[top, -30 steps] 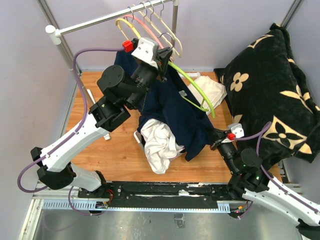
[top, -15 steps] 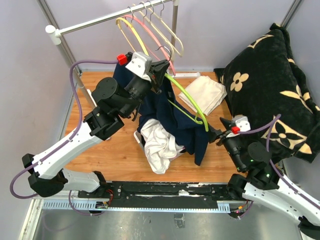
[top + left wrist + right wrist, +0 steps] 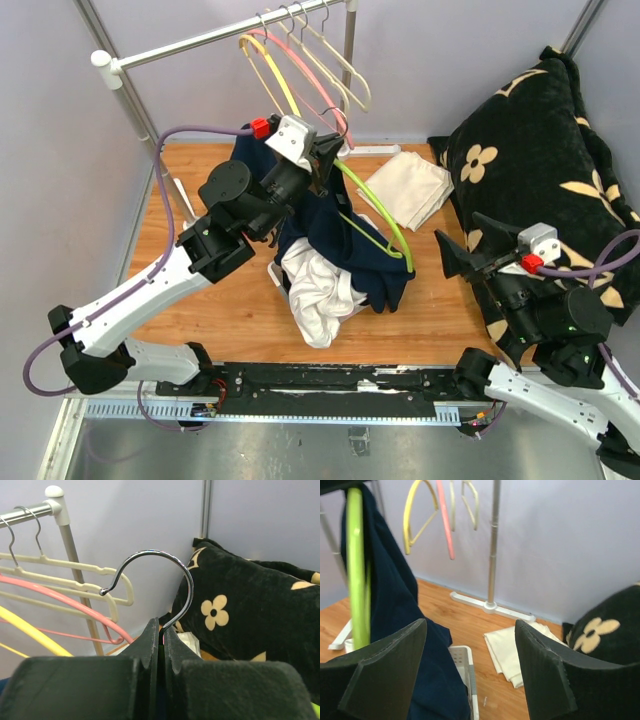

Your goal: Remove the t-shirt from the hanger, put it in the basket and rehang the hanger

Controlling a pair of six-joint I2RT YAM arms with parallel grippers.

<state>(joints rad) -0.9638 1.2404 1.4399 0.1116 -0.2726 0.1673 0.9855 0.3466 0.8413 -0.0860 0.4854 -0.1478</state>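
Above wooden tabletop (image 3: 230, 300), navy t-shirt (image 3: 335, 232) droops off green hanger (image 3: 378, 208), hook pinched by left hand (image 3: 161, 630); right hand (image 3: 470, 627) gapes empty.

**Hangers, cloth and arms, counted**

One green hanger (image 3: 383, 210), one yellow hanger (image 3: 406, 530), one pink hanger (image 3: 445, 522), two cream hangers (image 3: 60, 564), one rail (image 3: 200, 38). One navy t-shirt (image 3: 358, 270), one white garment (image 3: 315, 290), one folded cloth (image 3: 412, 185), one flowered blanket (image 3: 540, 170). Two robot arms (image 3: 150, 290).

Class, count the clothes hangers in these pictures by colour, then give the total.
Green hanger: 1
Yellow hanger: 1
Pink hanger: 1
Cream hangers: 2
Total: 5
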